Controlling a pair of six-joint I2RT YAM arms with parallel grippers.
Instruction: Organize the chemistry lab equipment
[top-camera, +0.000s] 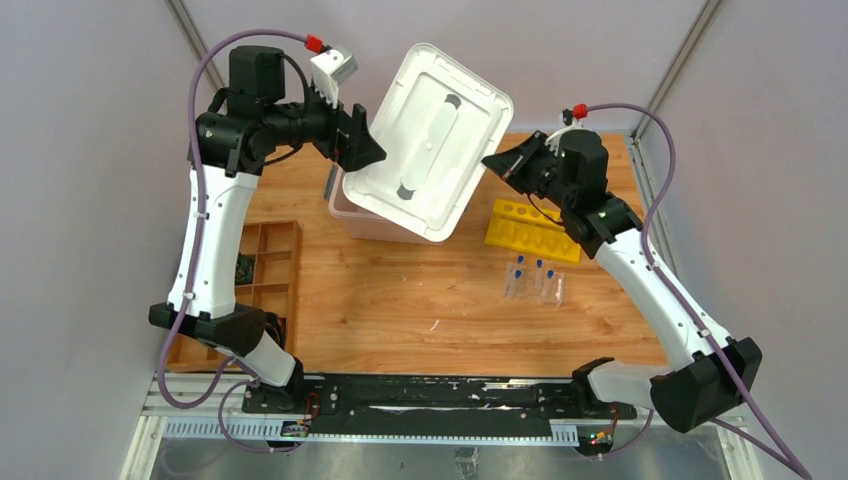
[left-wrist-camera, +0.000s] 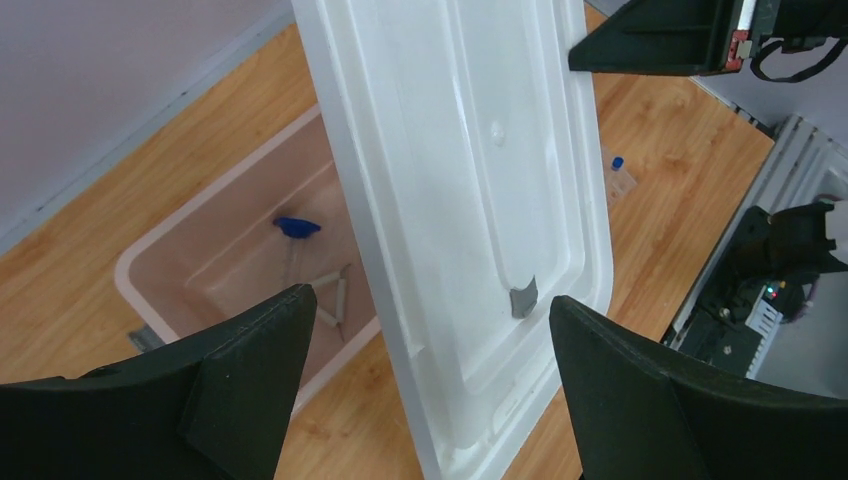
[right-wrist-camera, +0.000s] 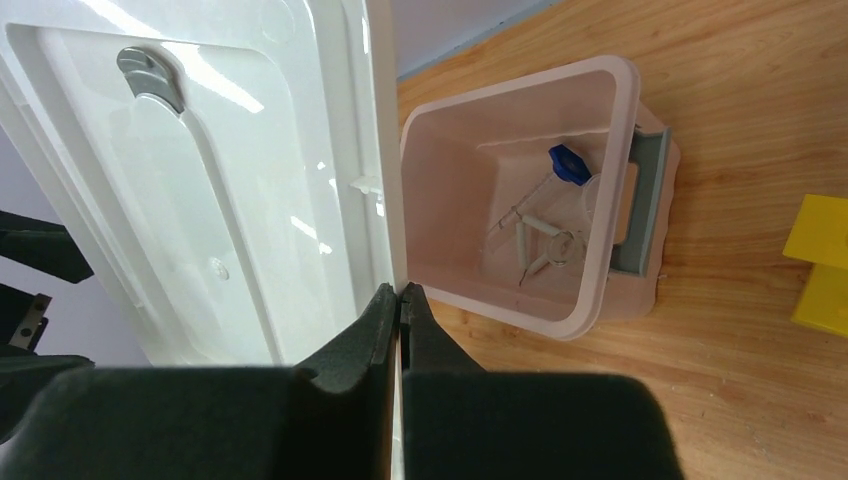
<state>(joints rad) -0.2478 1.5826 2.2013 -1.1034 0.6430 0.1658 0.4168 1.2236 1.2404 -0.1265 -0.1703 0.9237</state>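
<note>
The right gripper is closed, and its two fingers pinch the rim of the white lid. It holds this lid in the air, tilted, above the pink bin. The left gripper has its jaws wide apart, and the opposite end of the lid passes between them. Whether its fingers touch the lid, I cannot tell.

Inside the pink bin lie the blue clip and, just beside it, the white triangle. Some clear pieces are near them on the bottom, but they are too faint to name. The bin has a grey handle on its side.

To the right of the bin, the yellow tube rack lies on the table. In front of the rack, near it, are the small clear tubes with blue caps, close together. On the left edge of the table stands a wooden tray with compartments, well apart from the bin.
</note>
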